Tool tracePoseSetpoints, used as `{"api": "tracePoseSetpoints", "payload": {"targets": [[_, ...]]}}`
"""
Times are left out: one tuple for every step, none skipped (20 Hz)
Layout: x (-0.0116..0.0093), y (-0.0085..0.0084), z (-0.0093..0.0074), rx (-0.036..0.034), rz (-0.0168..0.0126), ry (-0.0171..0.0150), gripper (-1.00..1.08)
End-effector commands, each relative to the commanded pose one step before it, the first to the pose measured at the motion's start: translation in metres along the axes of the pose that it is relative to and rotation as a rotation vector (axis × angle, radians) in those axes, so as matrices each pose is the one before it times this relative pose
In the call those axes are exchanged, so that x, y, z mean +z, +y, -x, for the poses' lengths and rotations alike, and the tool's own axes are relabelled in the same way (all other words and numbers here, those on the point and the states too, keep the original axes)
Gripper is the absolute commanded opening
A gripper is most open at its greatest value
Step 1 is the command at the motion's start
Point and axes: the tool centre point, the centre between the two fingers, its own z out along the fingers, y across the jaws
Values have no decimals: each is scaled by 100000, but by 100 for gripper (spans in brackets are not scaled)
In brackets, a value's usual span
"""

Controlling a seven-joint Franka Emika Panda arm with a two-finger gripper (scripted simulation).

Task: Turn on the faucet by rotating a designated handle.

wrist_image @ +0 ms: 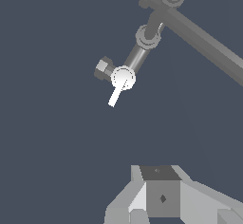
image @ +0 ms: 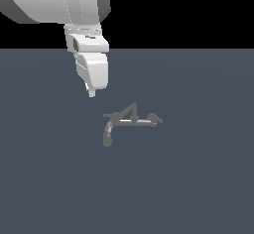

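While the end effector [image: 91, 92] was held above the counter [image: 198, 178], nothing was gripped. The faucet [image: 130, 121] was seen apart from it, toward the exterior view's right; how wide it stood could not be told.

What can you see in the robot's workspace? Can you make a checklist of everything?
Surface: plain dark blue-grey floor, bare apart from the faucet.
Faucet: small grey metal, with a thick curved spout and a pale crossbar.
Handles: short levers at the ends of the crossbar, untouched.
Clutter: nothing seen.
Gripper: white, hanging above the faucet toward the exterior view's left, holding nothing; open or shut cannot be told.
Cables: nothing seen.
Surroundings: black background behind the floor.
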Motion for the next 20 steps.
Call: {"api": "tracePoseSetpoints", "payload": {"targets": [[1436, -958, -806, 5129, -15, 324, -100], [592, -402, -337, 2130, 14, 123, -100], [610, -415, -350, 2199, 15, 129, -100], [621, -424, -359, 2245, 15, 133, -100], [611, -420, -355, 2216, 15, 132, -100], [598, -413, -348, 2174, 13, 130, -100], [583, -405, -342, 2130, 11, 126, -100], [567, -397, -335, 2082, 9, 119, -100], [549, -388, -327, 2028, 6, 110, -100], [528, -376, -317, 1961, 4, 102, -100], [504, -361, -303, 1877, 2, 96, -100], [477, -343, -287, 1780, 1, 91, -100], [451, -327, -273, 1694, -1, 80, -100], [422, -312, -259, 1603, -4, 63, -100], [389, -293, -242, 1500, -6, 46, -100], [356, -274, -225, 1393, -7, 32, -100], [326, -253, -207, 1284, -7, 23, -100], [295, -230, -188, 1166, -7, 19, -100], [263, -206, -168, 1043, -7, 15, -100], [231, -181, -146, 913, -6, 12, -100]]}}
